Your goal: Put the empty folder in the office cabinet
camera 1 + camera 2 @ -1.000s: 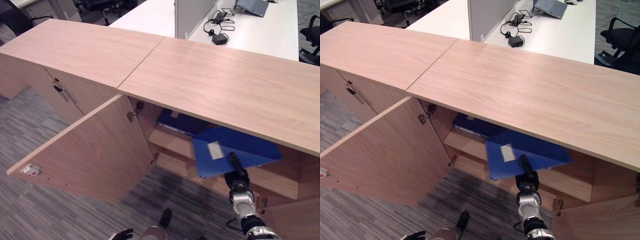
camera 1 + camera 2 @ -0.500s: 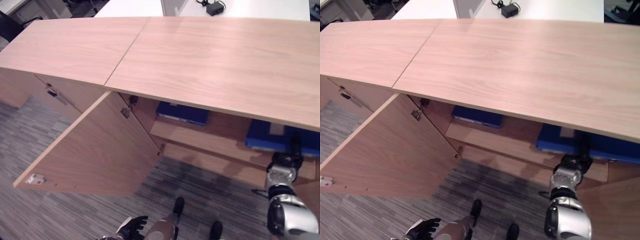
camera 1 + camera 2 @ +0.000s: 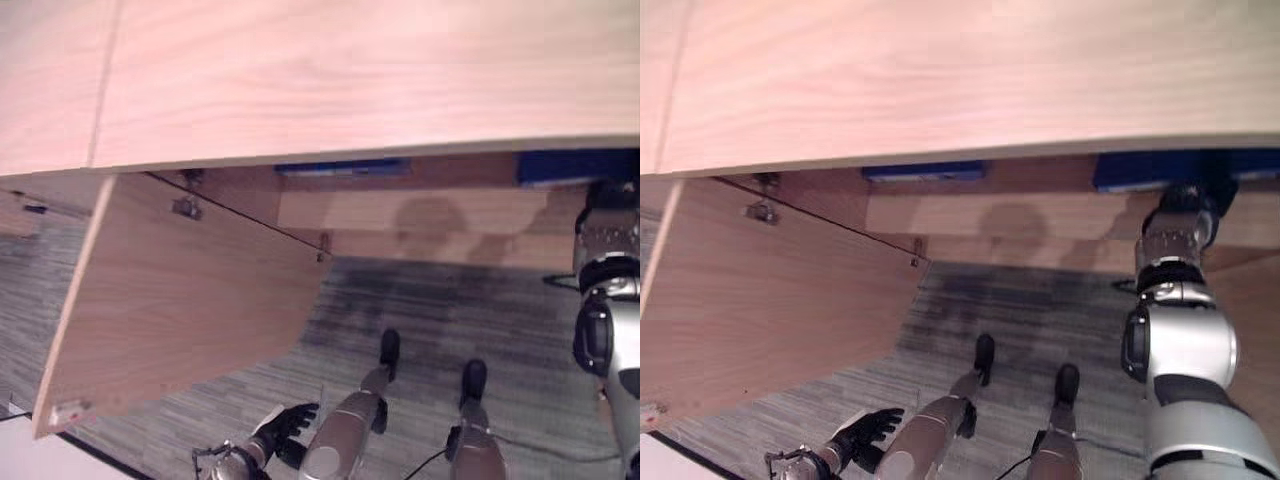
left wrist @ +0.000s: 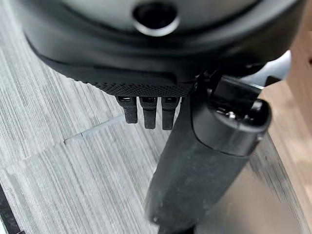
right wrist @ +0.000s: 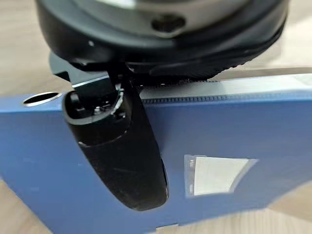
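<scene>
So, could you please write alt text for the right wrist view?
The right hand grips a blue folder, its dark thumb lying across the cover. A white label sits beside the thumb, and pale wood shows around the folder.

The cabinet top hides most of the blue folder and another blue folder. The right hand has its fingers hidden beneath the first folder.

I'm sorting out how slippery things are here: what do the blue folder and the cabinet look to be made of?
The blue folder looks like smooth plastic with a slight sheen, a paper label and a metal-rimmed hole. The cabinet top and open door show pale wood grain with a matte finish, probably laminate or veneer board.
</scene>
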`<state>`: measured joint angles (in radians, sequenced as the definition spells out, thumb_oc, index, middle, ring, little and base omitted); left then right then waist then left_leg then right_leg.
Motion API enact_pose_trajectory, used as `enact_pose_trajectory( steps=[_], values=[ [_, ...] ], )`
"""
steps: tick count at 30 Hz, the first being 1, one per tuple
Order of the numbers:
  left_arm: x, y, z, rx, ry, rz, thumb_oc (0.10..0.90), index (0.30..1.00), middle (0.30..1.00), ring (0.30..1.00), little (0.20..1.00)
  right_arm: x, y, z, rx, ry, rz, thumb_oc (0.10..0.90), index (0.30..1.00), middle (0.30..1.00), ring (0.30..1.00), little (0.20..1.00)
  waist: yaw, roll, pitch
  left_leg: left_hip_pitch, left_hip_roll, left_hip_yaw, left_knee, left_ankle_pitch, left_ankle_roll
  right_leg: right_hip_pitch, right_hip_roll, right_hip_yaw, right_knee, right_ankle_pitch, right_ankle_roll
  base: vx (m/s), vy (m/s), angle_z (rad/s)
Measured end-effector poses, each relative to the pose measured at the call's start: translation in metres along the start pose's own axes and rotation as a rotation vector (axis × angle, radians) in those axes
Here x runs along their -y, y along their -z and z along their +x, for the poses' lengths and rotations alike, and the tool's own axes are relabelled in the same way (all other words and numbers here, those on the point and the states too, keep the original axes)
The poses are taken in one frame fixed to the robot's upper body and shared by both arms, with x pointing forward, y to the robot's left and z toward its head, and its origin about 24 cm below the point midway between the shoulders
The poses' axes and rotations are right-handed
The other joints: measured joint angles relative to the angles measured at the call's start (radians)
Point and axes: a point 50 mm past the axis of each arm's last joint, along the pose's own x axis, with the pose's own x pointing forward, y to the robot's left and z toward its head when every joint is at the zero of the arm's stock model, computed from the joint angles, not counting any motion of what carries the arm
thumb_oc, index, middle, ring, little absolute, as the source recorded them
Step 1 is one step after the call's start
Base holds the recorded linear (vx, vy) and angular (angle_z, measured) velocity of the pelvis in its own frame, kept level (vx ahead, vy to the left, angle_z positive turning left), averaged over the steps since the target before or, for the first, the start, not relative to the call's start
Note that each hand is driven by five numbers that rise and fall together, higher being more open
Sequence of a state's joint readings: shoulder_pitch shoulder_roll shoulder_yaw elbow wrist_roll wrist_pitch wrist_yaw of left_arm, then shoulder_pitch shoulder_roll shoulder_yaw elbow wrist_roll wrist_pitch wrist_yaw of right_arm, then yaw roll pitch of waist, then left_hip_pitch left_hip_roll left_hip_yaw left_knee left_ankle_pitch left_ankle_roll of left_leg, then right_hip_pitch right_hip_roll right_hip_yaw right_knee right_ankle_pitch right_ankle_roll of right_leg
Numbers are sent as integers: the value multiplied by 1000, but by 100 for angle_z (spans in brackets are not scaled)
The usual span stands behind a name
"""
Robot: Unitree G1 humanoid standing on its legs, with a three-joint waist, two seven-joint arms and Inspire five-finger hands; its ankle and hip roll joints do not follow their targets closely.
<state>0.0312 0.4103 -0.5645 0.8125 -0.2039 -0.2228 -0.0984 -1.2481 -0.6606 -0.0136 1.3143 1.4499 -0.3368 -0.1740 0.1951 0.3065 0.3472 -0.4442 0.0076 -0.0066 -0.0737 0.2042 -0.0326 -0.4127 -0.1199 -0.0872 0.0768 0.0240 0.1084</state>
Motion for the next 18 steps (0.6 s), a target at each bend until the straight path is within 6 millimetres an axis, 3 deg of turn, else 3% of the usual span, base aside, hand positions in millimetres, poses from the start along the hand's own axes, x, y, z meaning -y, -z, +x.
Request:
enact_pose_trajectory(
  steps=[2, 3, 8, 12, 18],
  values=[
    [-7, -5, 2, 22, -29, -32, 800, 900, 900, 900, 900, -16, -11, 2, 23, -37, -5, 400, 300, 300, 300, 300, -4, -1, 9, -34, -14, -2, 11, 6, 7, -68, -19, 0, 92, -48, 3, 106, 4, 17],
    [-14, -10, 3, 43, -60, -71, 800, 900, 900, 900, 900, -36, -27, 3, 63, -73, -19, 400, 300, 300, 300, 300, -3, -12, 20, -64, -34, -3, 17, 6, 7, -148, -44, 5, 211, -107, 6, 66, 14, 26],
    [-28, -24, 5, 103, -115, -129, 800, 900, 900, 900, 900, -70, -48, 1, 112, -94, -61, 400, 300, 300, 300, 300, -10, -39, 32, -159, -69, -29, 58, 7, 14, -319, -83, 21, 435, -206, -4, 95, -60, 26],
    [-35, -25, 4, 116, -157, -189, 800, 900, 900, 900, 900, -93, -53, -3, 114, -136, -63, 400, 300, 300, 300, 300, -11, -37, 30, -222, -65, -45, 82, 21, 8, -398, -83, 20, 506, -216, -21, 49, -3, 12],
    [-31, -33, 5, 150, -121, -194, 800, 900, 900, 900, 900, -126, -71, -12, 165, -220, -66, 400, 300, 300, 300, 300, -4, -36, 29, -318, -59, -51, 83, 17, 4, -515, -83, 14, 544, -199, -57, 52, -1, 4]
  ],
)
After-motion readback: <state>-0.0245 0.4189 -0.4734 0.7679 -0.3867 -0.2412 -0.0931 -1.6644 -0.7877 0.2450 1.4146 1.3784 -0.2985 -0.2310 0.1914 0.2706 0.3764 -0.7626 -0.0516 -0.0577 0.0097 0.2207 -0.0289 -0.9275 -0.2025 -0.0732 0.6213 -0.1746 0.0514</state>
